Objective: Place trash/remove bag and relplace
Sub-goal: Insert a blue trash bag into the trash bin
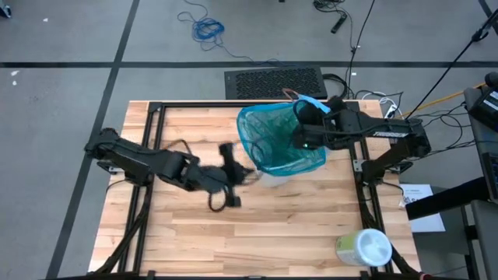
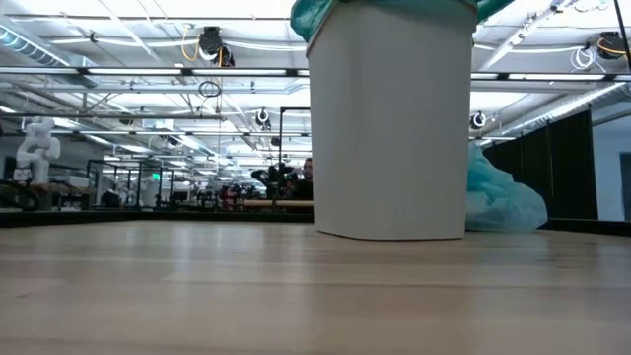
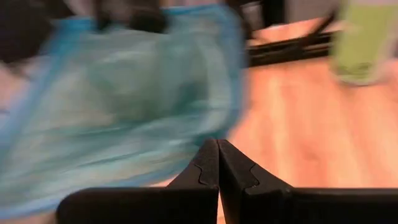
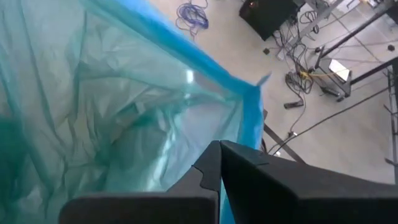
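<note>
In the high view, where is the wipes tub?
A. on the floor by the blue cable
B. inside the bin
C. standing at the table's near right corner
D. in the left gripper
C: the wipes tub stands upright on the table at the near right corner, well apart from the bin and from both arms.

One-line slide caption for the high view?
Right gripper shut on the bag rim lining the bin; left gripper shut, empty, beside it.
</note>
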Tool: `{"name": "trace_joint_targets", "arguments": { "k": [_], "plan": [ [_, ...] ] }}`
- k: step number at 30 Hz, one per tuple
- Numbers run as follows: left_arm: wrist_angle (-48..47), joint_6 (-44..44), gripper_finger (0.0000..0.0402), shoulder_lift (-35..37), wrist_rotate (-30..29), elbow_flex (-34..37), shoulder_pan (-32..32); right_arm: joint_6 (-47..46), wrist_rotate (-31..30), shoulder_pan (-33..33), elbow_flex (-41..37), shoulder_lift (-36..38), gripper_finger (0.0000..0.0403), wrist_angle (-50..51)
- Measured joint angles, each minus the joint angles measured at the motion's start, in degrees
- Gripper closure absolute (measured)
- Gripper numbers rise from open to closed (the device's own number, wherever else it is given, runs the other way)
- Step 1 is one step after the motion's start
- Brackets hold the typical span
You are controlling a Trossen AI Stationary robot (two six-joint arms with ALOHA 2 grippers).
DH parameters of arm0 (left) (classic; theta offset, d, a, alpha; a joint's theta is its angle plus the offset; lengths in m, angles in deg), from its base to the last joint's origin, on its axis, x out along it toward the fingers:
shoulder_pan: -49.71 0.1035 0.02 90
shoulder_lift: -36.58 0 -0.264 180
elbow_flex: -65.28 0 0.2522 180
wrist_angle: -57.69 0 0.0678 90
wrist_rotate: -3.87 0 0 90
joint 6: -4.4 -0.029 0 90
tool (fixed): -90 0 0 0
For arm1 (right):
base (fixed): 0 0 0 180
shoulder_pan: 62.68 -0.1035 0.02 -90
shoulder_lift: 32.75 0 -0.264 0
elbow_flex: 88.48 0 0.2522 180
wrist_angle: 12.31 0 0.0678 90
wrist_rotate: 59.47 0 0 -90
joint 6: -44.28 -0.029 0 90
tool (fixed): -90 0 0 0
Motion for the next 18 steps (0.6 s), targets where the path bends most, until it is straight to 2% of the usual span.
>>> {"name": "trace_joint_targets", "arguments": {
  "k": [2,4,12,18],
  "plan": [
    [-1.12,-1.08,0.0402,2.04,-2.88,0.14,1.87,3.0,0.2,1.29,0.0,0.0,0.0403,-2.32],
    [-0.99,-2.31,0.0402,3.72,-2.28,0.89,5.18,6.16,1.21,2.74,0.0,0.02,0.0403,-5.01],
    [3.17,-3.59,0.0402,6.04,13.49,4.83,21.01,17.59,4.46,8.32,-0.02,0.0,0.0403,-13.47],
    [4.3,-3.74,0.0402,6.03,15.96,4.92,27.27,22.67,7.92,14.09,-0.02,0.0,0.0403,-16.64]
  ]
}}
